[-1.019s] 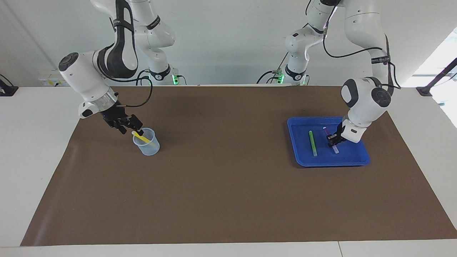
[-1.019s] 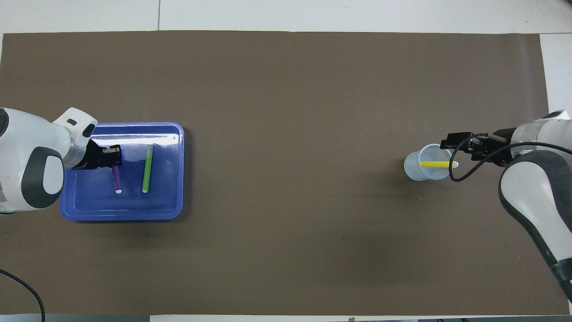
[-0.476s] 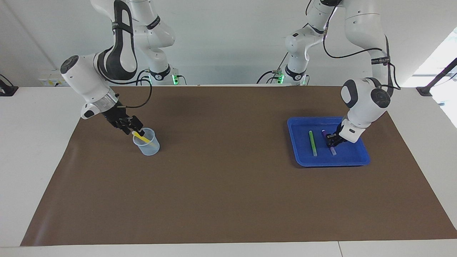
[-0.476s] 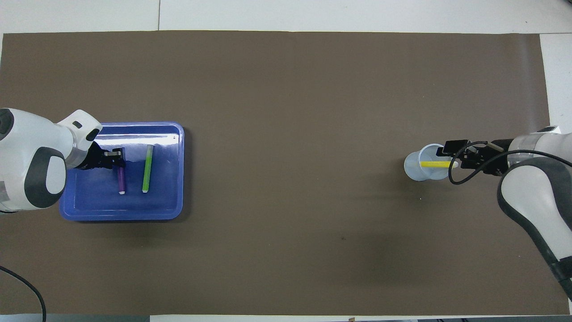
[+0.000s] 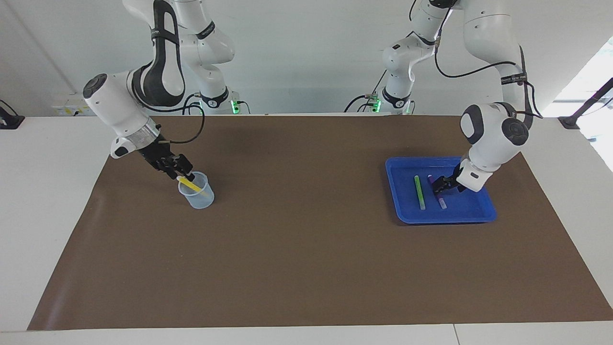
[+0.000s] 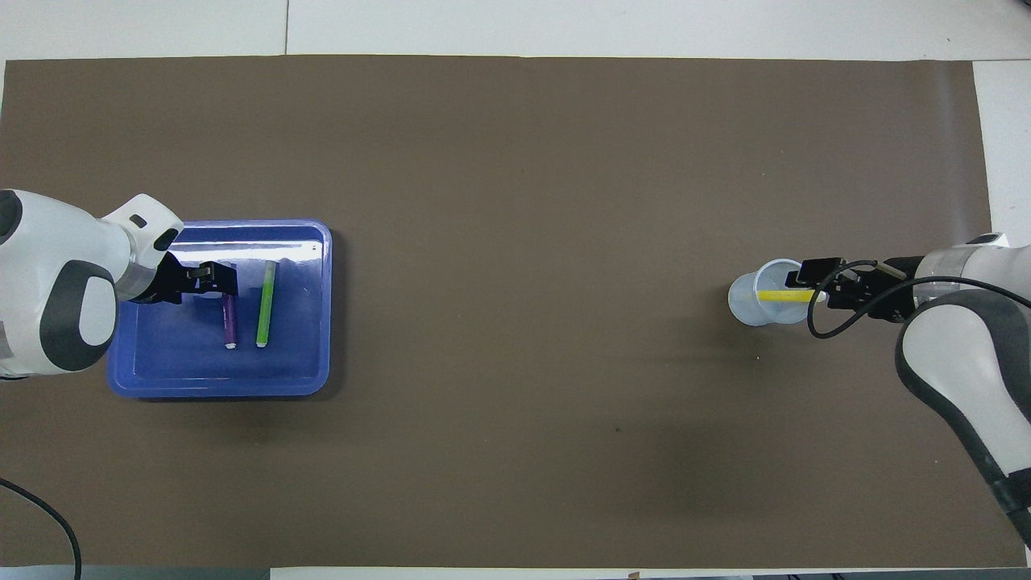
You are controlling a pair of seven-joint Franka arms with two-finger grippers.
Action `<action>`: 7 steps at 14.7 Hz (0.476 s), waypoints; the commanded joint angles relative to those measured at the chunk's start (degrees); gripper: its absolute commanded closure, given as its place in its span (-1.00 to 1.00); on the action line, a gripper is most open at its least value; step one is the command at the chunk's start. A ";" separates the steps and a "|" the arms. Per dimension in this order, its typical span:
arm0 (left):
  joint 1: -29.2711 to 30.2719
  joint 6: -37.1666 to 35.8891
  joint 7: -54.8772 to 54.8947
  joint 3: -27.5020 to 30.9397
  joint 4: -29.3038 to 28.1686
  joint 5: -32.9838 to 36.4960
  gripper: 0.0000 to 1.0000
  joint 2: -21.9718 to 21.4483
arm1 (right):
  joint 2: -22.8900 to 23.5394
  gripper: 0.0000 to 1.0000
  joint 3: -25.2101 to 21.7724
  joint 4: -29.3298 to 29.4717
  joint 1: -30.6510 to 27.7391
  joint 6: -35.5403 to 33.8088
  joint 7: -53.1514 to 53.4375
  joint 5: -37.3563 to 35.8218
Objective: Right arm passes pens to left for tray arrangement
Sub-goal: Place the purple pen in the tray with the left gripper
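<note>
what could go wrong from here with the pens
1. The right pincer is at the top end of the yellow pen leaning in the light cup; a slanted pull could tip the cup.
2. The left pincer sits low in the blue tray, right at the purple pen; withdrawing could nudge it against the green pen beside it.

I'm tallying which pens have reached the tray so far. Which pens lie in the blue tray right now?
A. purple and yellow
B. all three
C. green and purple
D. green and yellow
C: the green pen and the purple pen lie side by side in the blue tray, while the yellow pen leans in the translucent cup at the right arm's end.
</note>
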 commanded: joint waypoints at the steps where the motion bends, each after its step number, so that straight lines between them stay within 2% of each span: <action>1: -0.92 -9.29 -1.42 -0.17 4.86 -0.21 -1.00 -2.16 | -1.53 -0.19 -0.07 -1.75 -0.29 1.23 -1.74 2.31; 4: -2.85 -15.71 -6.86 -0.17 7.23 -5.99 -1.00 -7.25 | -1.53 0.46 -0.07 -1.75 -0.29 1.23 -1.30 2.40; 7: -3.73 -20.99 -16.08 -0.52 8.30 -12.92 -1.00 -14.00 | -1.36 0.96 0.02 -1.48 -0.21 1.23 -0.95 2.40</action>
